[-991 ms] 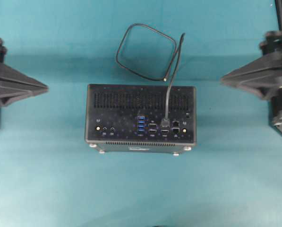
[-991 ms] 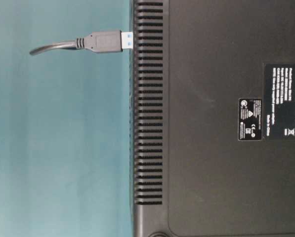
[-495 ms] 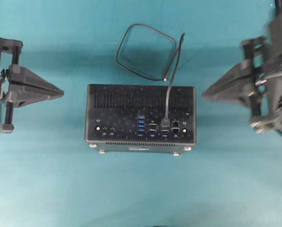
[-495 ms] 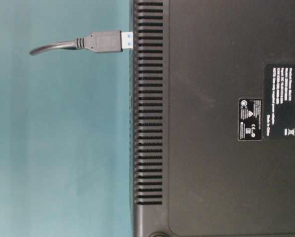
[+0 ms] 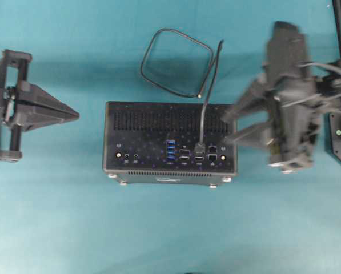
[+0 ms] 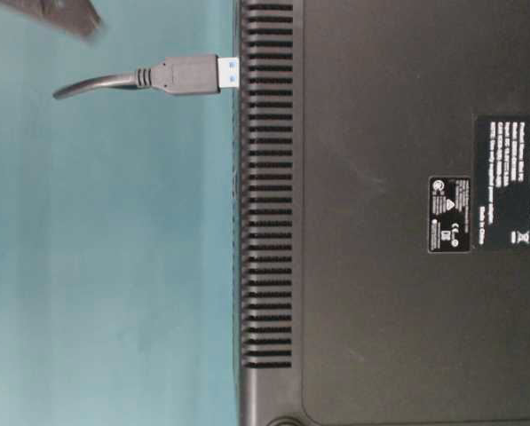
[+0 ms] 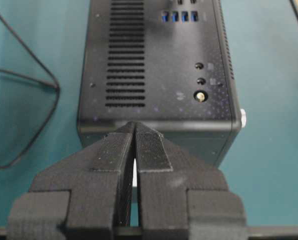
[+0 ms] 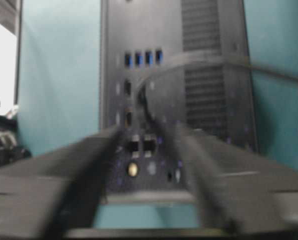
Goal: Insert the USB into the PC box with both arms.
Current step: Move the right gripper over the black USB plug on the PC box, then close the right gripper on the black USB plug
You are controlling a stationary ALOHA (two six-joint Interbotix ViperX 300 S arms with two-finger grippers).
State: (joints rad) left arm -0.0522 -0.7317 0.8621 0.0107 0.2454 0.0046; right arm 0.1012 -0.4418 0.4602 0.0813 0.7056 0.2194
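Lying beside PC box (image 5: 170, 142), looped USB (image 5: 176, 63), teal table (image 5: 170, 228)

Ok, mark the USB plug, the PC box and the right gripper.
USB plug (image 6: 192, 74), table-level view, on its grey housing.
PC box (image 5: 159, 120), overhead view, on the vent grille.
right gripper (image 5: 229, 127), overhead view, between its open fingertips.

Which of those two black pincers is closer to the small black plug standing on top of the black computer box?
The right. The right gripper, jaws open, hovers over the box's right edge, just beside the plug. The left gripper, shut, sits off the black computer box's left side.
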